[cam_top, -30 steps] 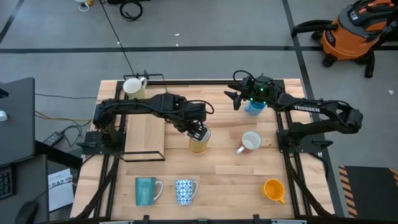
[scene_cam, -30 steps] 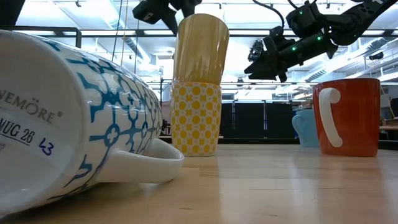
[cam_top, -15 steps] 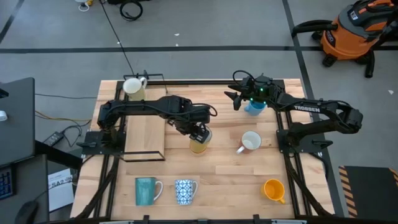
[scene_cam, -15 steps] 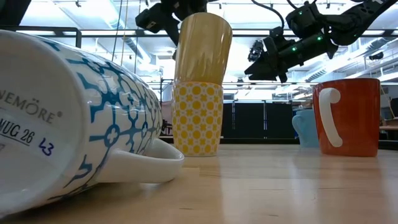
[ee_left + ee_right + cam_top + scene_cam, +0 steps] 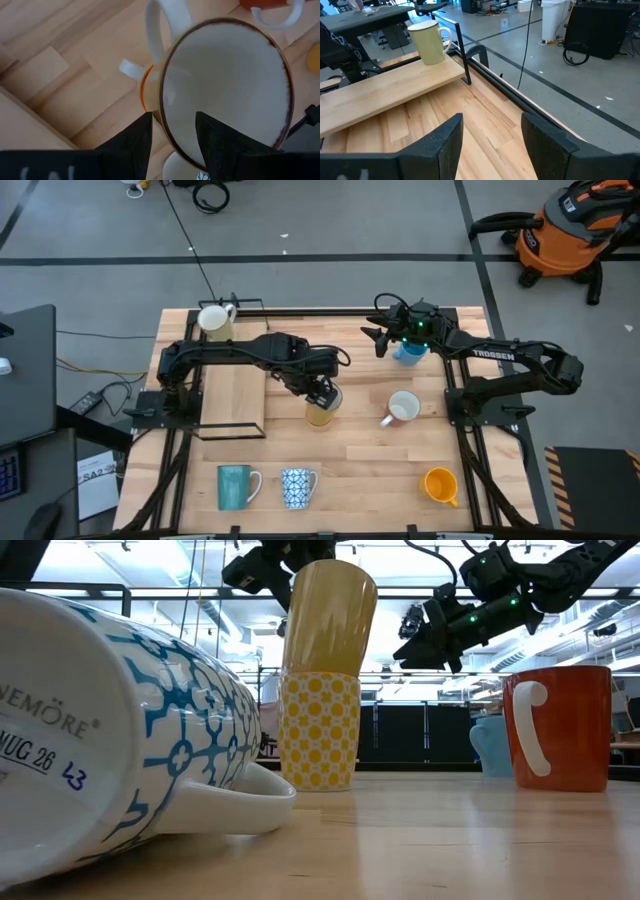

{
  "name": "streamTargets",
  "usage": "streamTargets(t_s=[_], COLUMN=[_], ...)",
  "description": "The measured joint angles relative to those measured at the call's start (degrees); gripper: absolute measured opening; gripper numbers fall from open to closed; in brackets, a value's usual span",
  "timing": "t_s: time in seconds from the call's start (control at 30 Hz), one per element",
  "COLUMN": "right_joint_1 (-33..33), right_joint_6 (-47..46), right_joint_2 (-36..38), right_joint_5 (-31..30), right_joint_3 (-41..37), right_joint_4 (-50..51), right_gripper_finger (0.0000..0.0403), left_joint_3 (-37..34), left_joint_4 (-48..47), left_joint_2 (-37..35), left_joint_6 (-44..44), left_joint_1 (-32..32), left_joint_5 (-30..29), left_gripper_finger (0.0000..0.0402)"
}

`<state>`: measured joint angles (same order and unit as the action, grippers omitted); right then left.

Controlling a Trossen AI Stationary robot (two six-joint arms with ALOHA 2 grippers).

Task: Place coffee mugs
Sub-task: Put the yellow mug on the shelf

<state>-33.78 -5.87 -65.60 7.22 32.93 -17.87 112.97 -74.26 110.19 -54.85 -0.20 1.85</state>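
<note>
Low view: left end effector (image 5: pixel 285 555) holds yellow mug (image 5: pixel 330 615).

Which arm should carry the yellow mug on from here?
Left. The left gripper is already shut on the plain yellow mug, held above the yellow patterned mug at mid-table. The right gripper hovers open near the light blue mug, farther off.
</note>
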Motion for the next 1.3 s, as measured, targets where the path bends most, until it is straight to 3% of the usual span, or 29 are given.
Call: streamTargets(t_s=[0.67,1.07,1.3], right_joint_1=[0.0,0.0,0.0], right_joint_6=[0.0,0.0,0.0], right_joint_2=[0.0,0.0,0.0], right_joint_5=[0.0,0.0,0.0], right_joint_3=[0.0,0.0,0.0], right_joint_4=[0.0,0.0,0.0], right_gripper_finger=[0.0207,0.0207,0.0207], left_joint_3=[0.0,0.0,6.2], left_joint_4=[-0.5,0.1,-1.7], left_joint_2=[0.0,-0.3,-0.4], left_joint_6=[0.0,-0.4,1.0], left_joint_1=[0.1,0.1,0.4], left_joint_5=[-0.3,-0.1,0.1], left_gripper_finger=[0.0034,0.0028,0.0027])
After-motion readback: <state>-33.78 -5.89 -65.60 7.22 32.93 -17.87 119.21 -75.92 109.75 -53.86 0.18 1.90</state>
